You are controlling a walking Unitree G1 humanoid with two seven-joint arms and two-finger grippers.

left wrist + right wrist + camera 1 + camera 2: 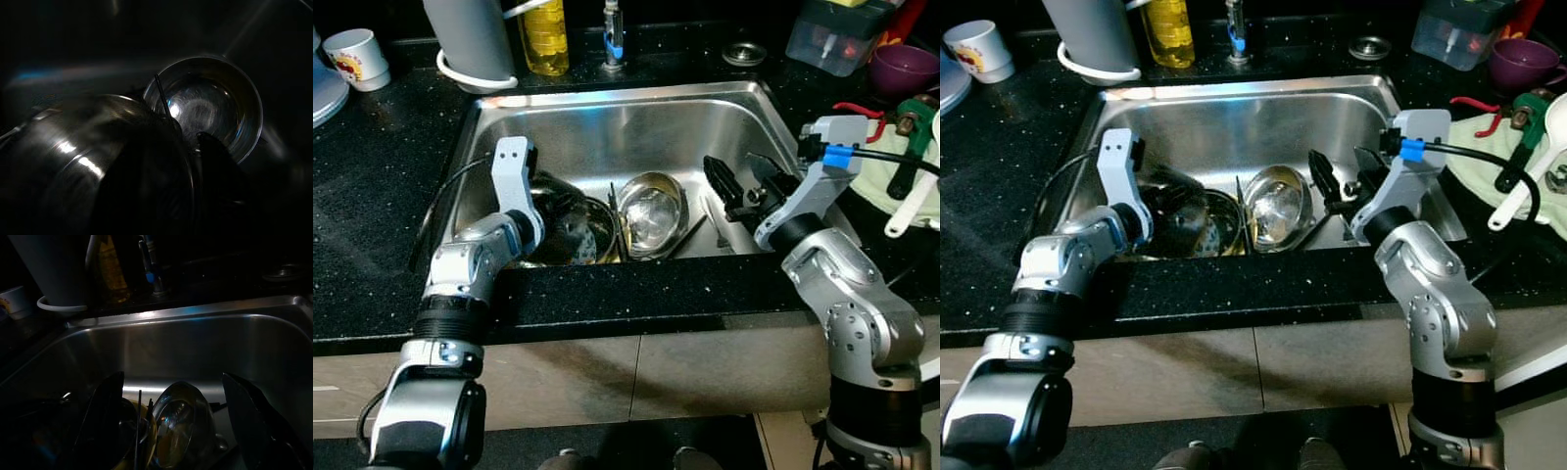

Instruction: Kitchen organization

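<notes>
At the near edge of the black speckled stone table [372, 186], both silver arms reach over the front rim into the stainless steel sink [607, 127]. The left tool [548, 230] is down in the sink's near left part, pressed among a dark rounded steel pot [563, 220]; its black fingers are mostly hidden there, so I cannot tell how far apart they stand or whether they hold anything. Just beside the pot, toward the middle of the near side, a shiny round steel bowl [652, 213] stands tilted on its edge, its hollow facing up and outward, with thin dark utensils [613, 211] upright between it and the pot. The right tool [749, 181] hovers above the sink's near right part, its two long black fingers [722, 184] spread wide with nothing between them; the bowl lies just to its left and lower, apart from the fingers. Farther back, along the far rim, stand a grey cylindrical container [470, 39] in a white ring, a bottle of yellow liquid [544, 35] and the tap base [613, 44]. A white printed mug [357, 57] sits at the far left of the table, a purple bowl [904, 67] and a clear plastic box [837, 34] at the far right corner.
</notes>
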